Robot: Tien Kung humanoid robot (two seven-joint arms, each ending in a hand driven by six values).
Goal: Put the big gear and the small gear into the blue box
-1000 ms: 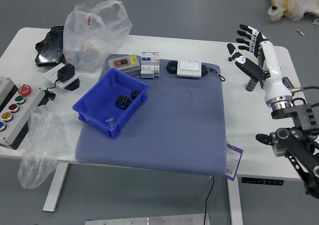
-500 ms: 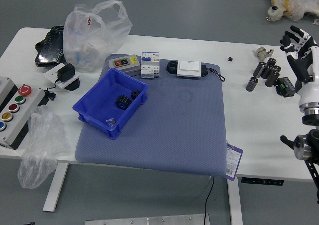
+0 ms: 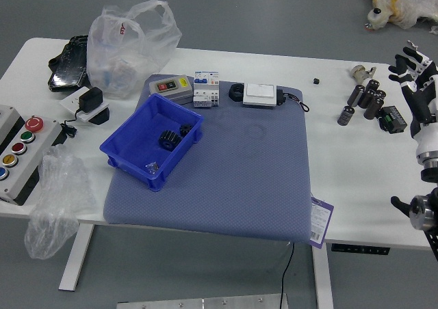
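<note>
My right hand [image 3: 415, 83] is at the right edge above the white table, its fingers spread with nothing held. Far to its left, the blue box [image 3: 130, 137] stands on the grey-blue mat. Inside that box lie a larger black gear [image 3: 169, 140] and a smaller black gear [image 3: 185, 129], close together near the right wall. A small clear-and-dark piece [image 3: 152, 167] rests in the box's near corner. The left hand is out of view.
Behind the box are a grey meter [image 3: 171, 88], white boxes [image 3: 206, 89] and a white device [image 3: 259, 94] with a cable. Dark cylinders [image 3: 355, 96] stand at the right. A button panel [image 3: 26, 152] and plastic bags [image 3: 130, 42] occupy the left side.
My right hand has moved right, away from the dark cylinders, to the picture's edge. The box and both gears have not moved.
</note>
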